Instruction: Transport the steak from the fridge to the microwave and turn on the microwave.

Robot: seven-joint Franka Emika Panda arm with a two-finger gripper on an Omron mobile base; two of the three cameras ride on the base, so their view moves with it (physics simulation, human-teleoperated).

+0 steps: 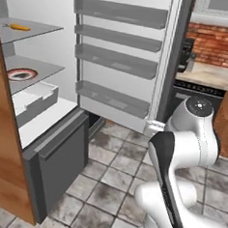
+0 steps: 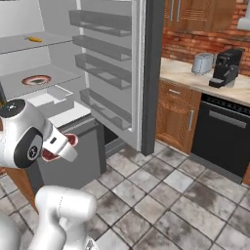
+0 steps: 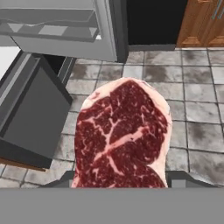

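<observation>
Here the gripper is clamped on the steak, one finger at either side of the slab's lower end, so the marbled red meat stands up from the jaws and juts out past the fingertips over the tiled floor. In the right base view the steak peeks out as a red sliver beside the white hand, just in front of the fridge's grey bottom drawer and clear of the interior shelves. Inside the fridge, a red-rimmed plate rests on the middle shelf, and above it an orange carrot lies on the top shelf; the open fridge door with its rack of bins stands to the right of the compartment. Beyond that door, along the brick wall, the counter carries a toaster and a black coffee machine, with a dark dishwasher below. The steak looks out of the fridge, with the carry to the microwave likely still ahead. The risk lies in the grip: the hold is on one end of a soft slab, so a quick swing or a turn of the wrist could let it sag and slide free onto the tiles. A wide sweep past the open door could also clip its edge.
</observation>
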